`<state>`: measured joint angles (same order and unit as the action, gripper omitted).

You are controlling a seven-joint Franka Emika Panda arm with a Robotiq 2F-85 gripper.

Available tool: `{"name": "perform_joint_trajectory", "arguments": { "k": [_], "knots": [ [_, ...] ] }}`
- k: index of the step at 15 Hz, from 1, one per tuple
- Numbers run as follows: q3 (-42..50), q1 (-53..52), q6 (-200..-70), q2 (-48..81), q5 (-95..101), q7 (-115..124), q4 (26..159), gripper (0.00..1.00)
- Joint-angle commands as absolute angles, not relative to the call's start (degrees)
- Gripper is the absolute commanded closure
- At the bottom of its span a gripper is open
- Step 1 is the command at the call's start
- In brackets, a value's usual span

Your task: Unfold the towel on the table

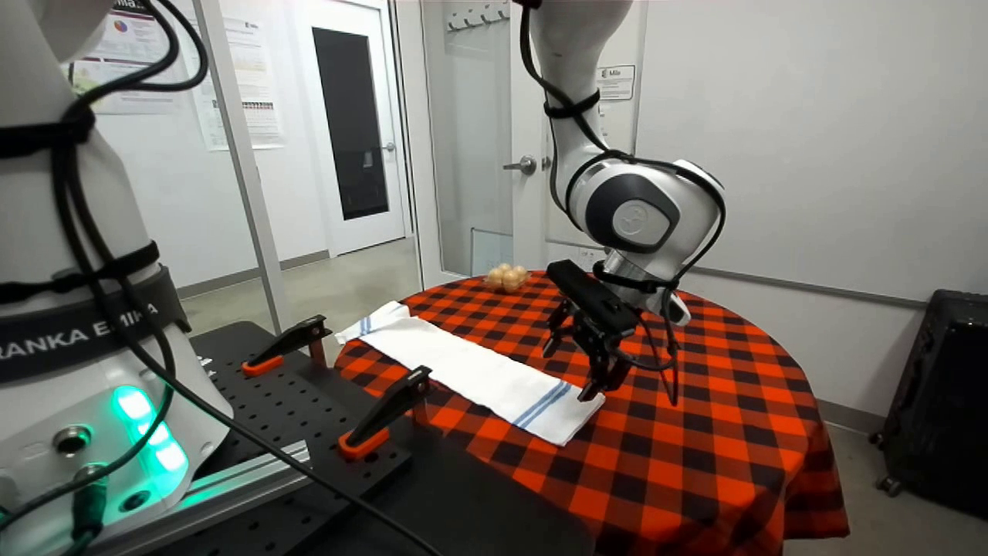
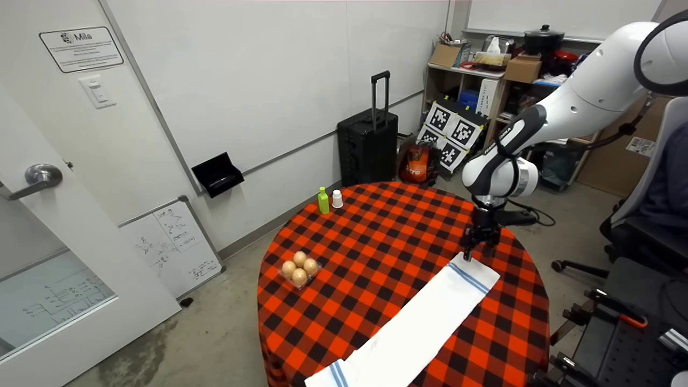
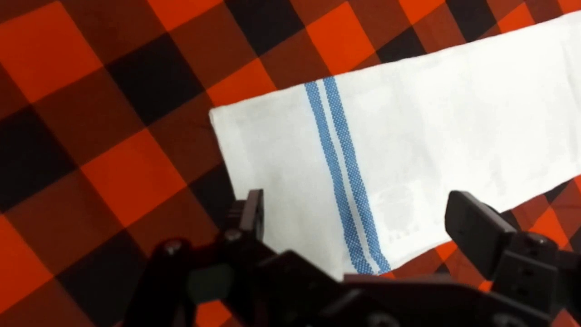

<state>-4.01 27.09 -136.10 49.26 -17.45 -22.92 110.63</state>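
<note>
In an exterior view, can see a towel (image 1: 478,367) stretched lengthwise on the round table (image 1: 718,401), with a small raised crease towards the end away from the gripper (image 1: 570,371). Looks, by judgement, like the spreading step, nearly finished along the length; possibly doubled across the width, though can't tell. Must mind the clamps (image 1: 390,403) near the table's edge, alongside the towel, if pulling that way.

In an exterior view, can also make out eggs (image 2: 299,269), well apart from the towel, so hardly likely to hinder. Farther off, near the rim, can spot a green bottle (image 2: 323,201) just beside a white bottle (image 2: 337,199), and beyond the table, a suitcase (image 2: 368,150). Not touching the towel's corner with a fingertip (image 2: 467,252), but hanging above.

In the wrist view, can see the fingers (image 3: 481,231) spread wide, gripping nothing, with the blue-striped end of the towel below and between. Can't follow the towel's lower edge all the way, hidden partly behind the fingers. Next, would call for pinching only the top layer at an edge, if really doubled, and drawing sideways; otherwise, for rising straight up without dragging the corner.
</note>
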Motion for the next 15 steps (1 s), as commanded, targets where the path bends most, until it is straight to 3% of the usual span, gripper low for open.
{"name": "perform_joint_trajectory", "arguments": {
  "k": [1, 15],
  "knots": [
    [-3.67, 26.39, -135.18, 53.05, -17.05, -23.81, 106.79, 0.00],
    [-2.76, 26.15, -134.23, 59.59, -14.14, -23.36, 100.14, 0.03]
  ]
}}
